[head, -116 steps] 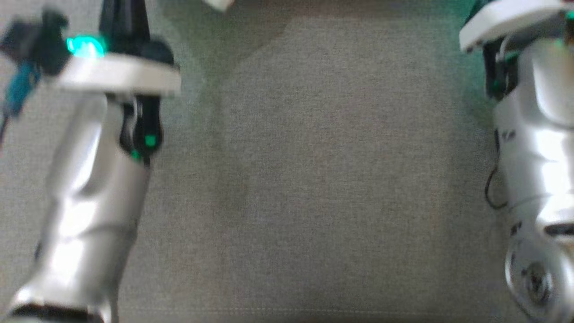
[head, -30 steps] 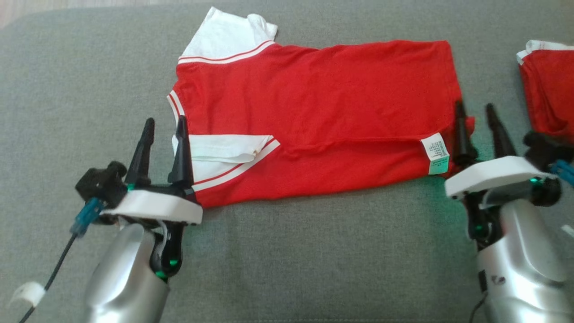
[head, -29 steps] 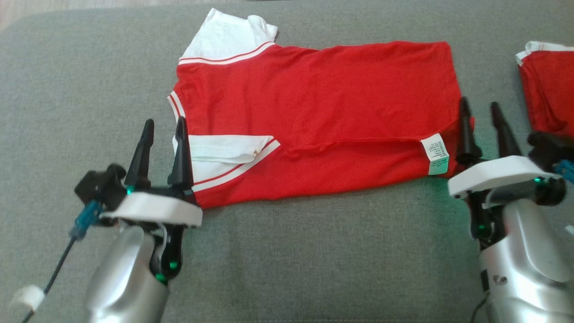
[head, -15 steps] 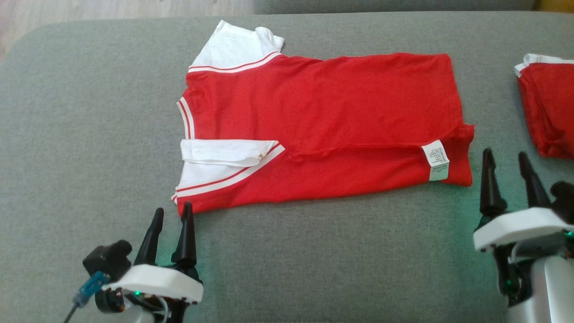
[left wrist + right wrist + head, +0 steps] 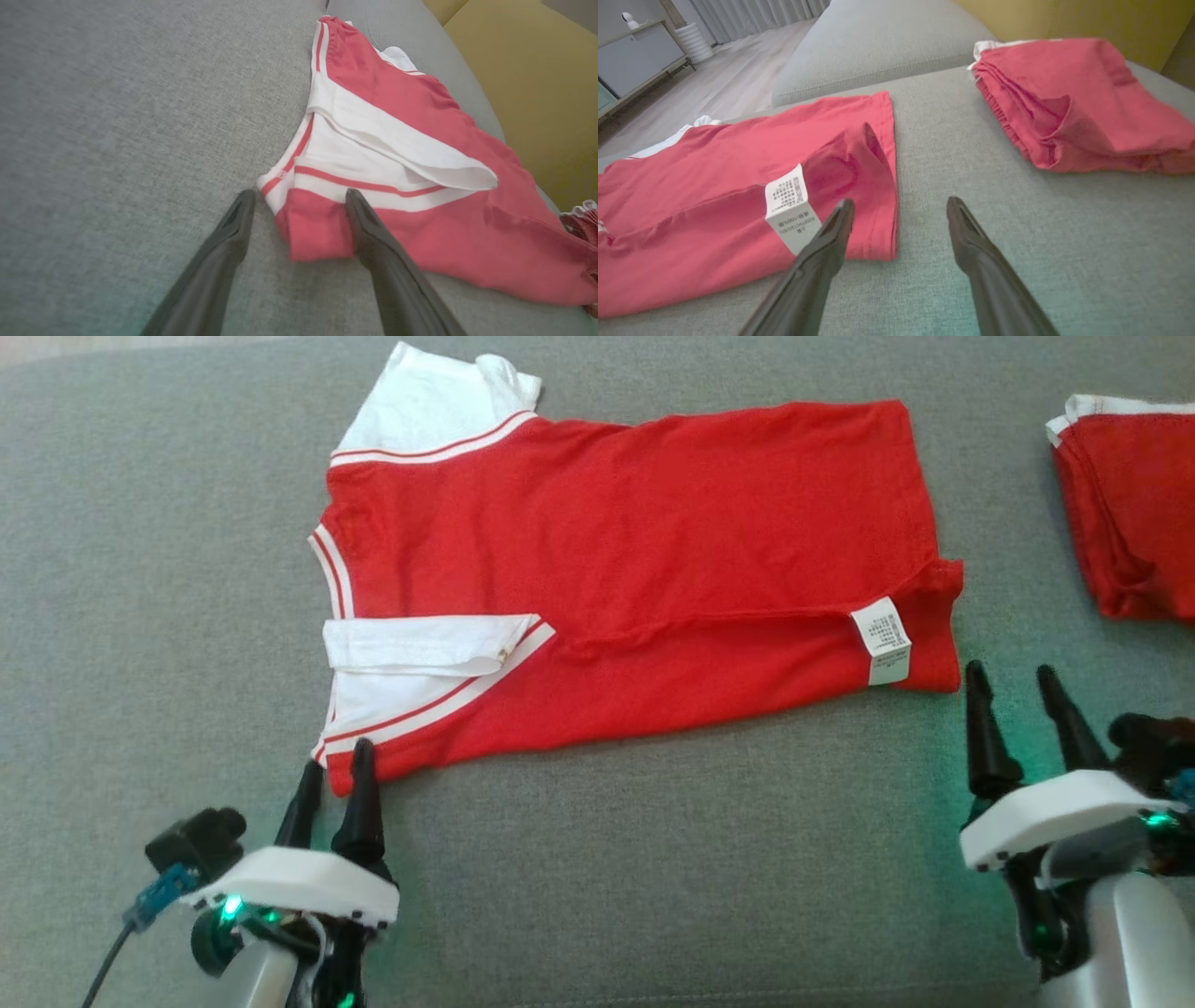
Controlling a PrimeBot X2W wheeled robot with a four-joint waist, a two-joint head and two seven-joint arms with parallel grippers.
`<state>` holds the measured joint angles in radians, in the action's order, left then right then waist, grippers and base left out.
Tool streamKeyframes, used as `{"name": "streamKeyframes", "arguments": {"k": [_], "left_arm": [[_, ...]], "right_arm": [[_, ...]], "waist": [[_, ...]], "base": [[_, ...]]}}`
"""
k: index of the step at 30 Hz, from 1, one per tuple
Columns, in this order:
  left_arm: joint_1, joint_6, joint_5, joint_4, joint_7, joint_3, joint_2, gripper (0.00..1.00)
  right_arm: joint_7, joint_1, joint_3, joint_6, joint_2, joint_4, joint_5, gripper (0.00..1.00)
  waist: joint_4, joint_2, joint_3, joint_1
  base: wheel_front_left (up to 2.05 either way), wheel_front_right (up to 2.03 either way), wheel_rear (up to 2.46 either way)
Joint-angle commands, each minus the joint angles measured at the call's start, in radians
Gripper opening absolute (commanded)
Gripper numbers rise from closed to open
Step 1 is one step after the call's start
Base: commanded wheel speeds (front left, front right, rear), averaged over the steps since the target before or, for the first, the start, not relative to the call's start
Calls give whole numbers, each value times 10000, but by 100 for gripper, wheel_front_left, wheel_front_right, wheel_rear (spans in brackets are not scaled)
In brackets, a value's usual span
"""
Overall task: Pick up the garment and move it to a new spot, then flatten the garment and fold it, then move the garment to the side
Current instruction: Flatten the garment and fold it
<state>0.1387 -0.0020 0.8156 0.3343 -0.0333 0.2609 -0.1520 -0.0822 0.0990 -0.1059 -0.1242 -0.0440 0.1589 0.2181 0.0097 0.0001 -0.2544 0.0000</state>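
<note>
The red garment (image 5: 616, 551) lies flat in the middle of the grey sofa cushion (image 5: 653, 859), its near long edge already turned over on itself. Its long axis runs across in front of the robot: white sleeves and neck toward the robot's left, hem and care label (image 5: 882, 639) toward its right. The left claw (image 5: 336, 761) stands open astride the near sleeve-end corner. The right claw (image 5: 1010, 672), open too, sits just short of the hem corner, not touching. For a clean fold, I'd say both should pinch every layer, rise together and keep the cloth taut. Another folded red garment (image 5: 1130, 513) sits apart on the right.
</note>
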Motion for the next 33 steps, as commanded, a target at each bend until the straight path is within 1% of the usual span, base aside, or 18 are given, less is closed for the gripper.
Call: {"name": "streamKeyframes", "arguments": {"k": [1,2,3,4,5,10,11,12,13,14,15,16,21,27,33], "left_arm": [[273,-58,68,-137,16,-350,-64,93],[304,-79,90,-85,4,-350,-46,49],[336,-99,99,-39,-12,-344,-33,35],[367,-118,103,1,-35,-336,-19,13],[398,-140,106,33,-74,-332,-3,0],[532,-248,50,79,-323,-296,43,0],[563,-270,35,68,-374,-287,51,0],[590,-288,23,50,-426,-285,56,0],[615,-307,3,27,-478,-277,55,0],[636,-321,-17,4,-526,-271,53,0],[656,-337,-41,-26,-577,-263,46,0],[679,-353,-67,-68,-635,-259,37,0],[808,-392,-236,-411,-803,-228,-102,0],[796,-323,-433,-1178,-766,-167,-337,0],[-29,-149,-639,-2549,-212,198,-703,0]], "right_arm": [[-94,420,289,-65,-62,-169,45,100],[-135,521,334,-65,-62,16,31,100],[-148,640,378,-65,-62,209,83,100],[-172,761,413,-65,-62,422,125,100],[-192,884,446,-65,-62,641,170,100],[-271,1549,600,-65,-62,1805,333,100],[-316,1665,648,-65,-62,2034,404,97],[-364,1773,700,-65,-62,2246,466,76],[-379,1872,730,-65,-62,2420,491,45],[-382,1964,751,-65,-62,2567,490,36],[-381,2049,752,-65,-62,2685,491,15],[-376,2133,753,-65,-62,2771,572,0],[-381,2442,656,-65,-62,2786,838,0],[-764,2445,347,-65,-62,2238,942,0],[-1704,1387,67,-65,-62,1167,1419,0]], "waist": [[-22,-1,-35,0],[-24,-1,-54,0],[-18,-1,-70,0],[-8,-1,-85,0],[5,-1,-96,0],[103,-1,-143,0],[140,-1,-151,0],[170,-1,-152,0],[201,-1,-153,0],[225,-1,-146,0],[245,-1,-134,0],[262,-1,-116,0],[295,-1,79,0],[296,-1,357,0],[291,-1,558,0]], "base": [[0,0,0],[0,0,0],[0,0,0],[0,0,0],[0,0,0],[0,0,0],[0,0,0],[0,0,0],[0,0,0],[0,0,0],[0,0,0],[0,0,0],[0,0,0],[0,0,0],[0,0,0]]}}
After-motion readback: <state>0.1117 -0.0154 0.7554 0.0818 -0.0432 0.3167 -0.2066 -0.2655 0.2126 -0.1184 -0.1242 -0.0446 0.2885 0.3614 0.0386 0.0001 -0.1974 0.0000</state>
